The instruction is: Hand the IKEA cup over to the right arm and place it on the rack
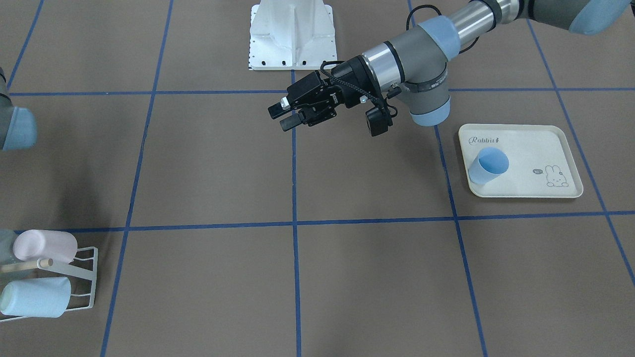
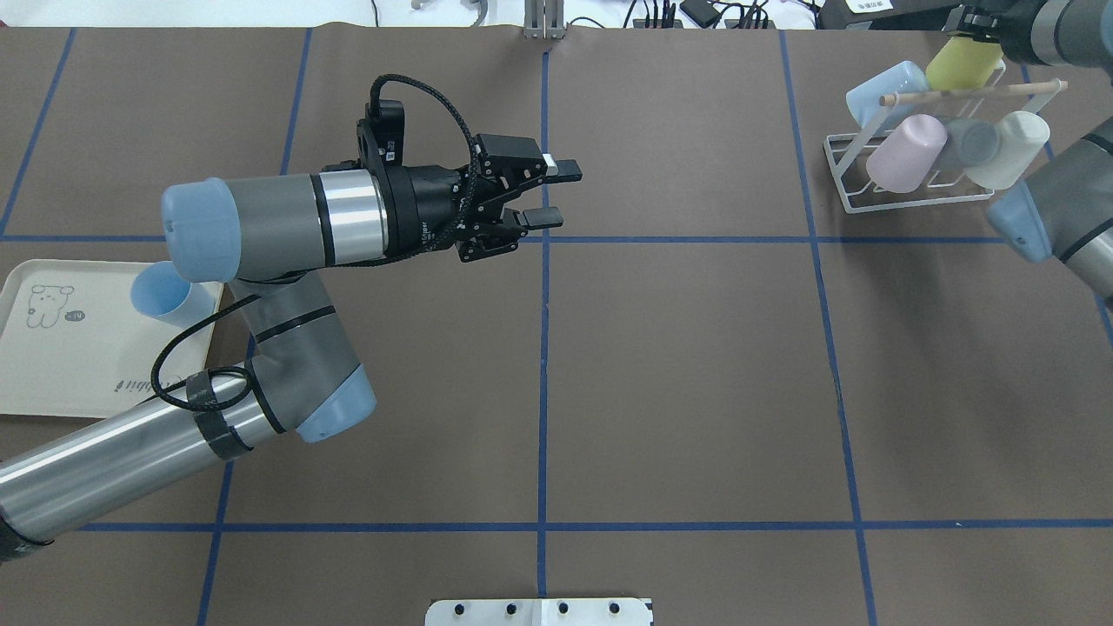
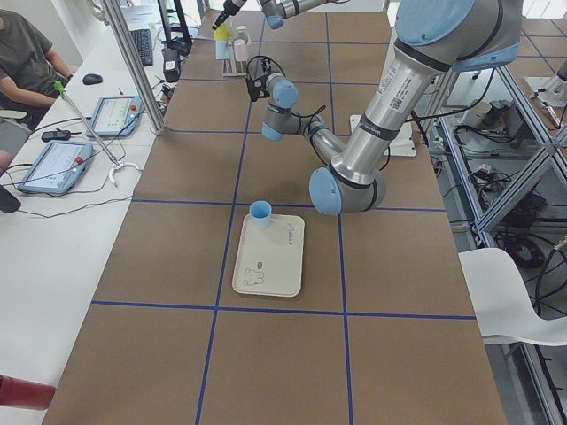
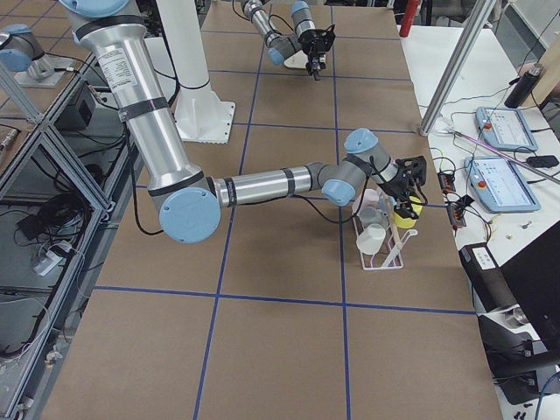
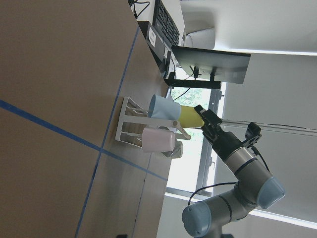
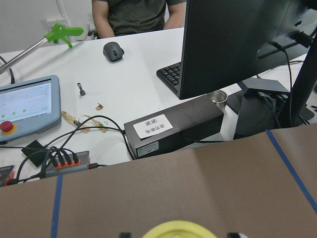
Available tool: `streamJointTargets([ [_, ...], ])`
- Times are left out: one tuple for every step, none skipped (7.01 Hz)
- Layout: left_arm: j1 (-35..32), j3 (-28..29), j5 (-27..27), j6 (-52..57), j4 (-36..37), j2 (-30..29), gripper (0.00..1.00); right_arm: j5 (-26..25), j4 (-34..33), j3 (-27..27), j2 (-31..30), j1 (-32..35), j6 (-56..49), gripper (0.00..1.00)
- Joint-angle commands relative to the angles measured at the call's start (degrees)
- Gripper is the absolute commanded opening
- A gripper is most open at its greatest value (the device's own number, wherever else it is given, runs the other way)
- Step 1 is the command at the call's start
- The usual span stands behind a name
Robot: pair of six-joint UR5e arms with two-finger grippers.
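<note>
While the left gripper [image 2: 561,193] hangs empty, fingers apart, over the desk [image 2: 696,391], the right gripper [image 5: 203,119] farther off is clamped on the base end of the yellow cup [image 5: 188,116] at the rack [image 5: 121,121] (light, stiff, slick plastic, I judge, so gripping across the base suits).

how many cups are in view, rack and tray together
6. A blue cup on the tray; five at the rack: light blue, pink, grey, cream, and a yellow one held by the right gripper. More may be hidden behind.
</note>
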Motion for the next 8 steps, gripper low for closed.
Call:
streamJointTargets([
  [0.0, 0.0, 0.0, 0.0, 0.0, 0.0, 0.69, -0.03, 0.0, -0.45, 0.0, -0.18, -0.16, 0.02],
  [0.0, 0.0, 0.0, 0.0, 0.0, -0.09, 0.69, -0.12, 0.0, -0.71, 0.17, -0.18, -0.33, 0.02],
  [0.09, 0.0, 0.0, 0.0, 0.09, -0.17, 0.69, -0.12, 0.0, -0.72, 0.26, -0.18, -0.42, 0.02],
  [0.0, 0.0, 0.0, 0.0, 0.09, -0.17, 0.69, -0.21, 0.0, -0.72, 0.18, -0.35, -0.42, 0.02],
  [0.0, 0.0, 0.0, 0.0, 0.09, -0.17, 0.69, -0.21, 0.0, -0.72, 0.26, -0.7, -0.16, 0.27],
  [0.0, 0.0, 0.0, 0.0, 0.09, -0.17, 0.69, -0.3, 0.0, -0.72, 0.35, -0.79, 0.02, 0.69],
  [0.0, 0.0, 0.26, 0.0, 0.09, -0.17, 0.69, -0.82, 0.61, -0.72, 0.52, -0.88, 0.37, 1.0],
  [0.0, -0.09, 0.26, 0.0, 0.09, -0.17, 0.69, -0.74, 2.01, -1.06, 0.35, -0.88, 0.37, 1.0],
])
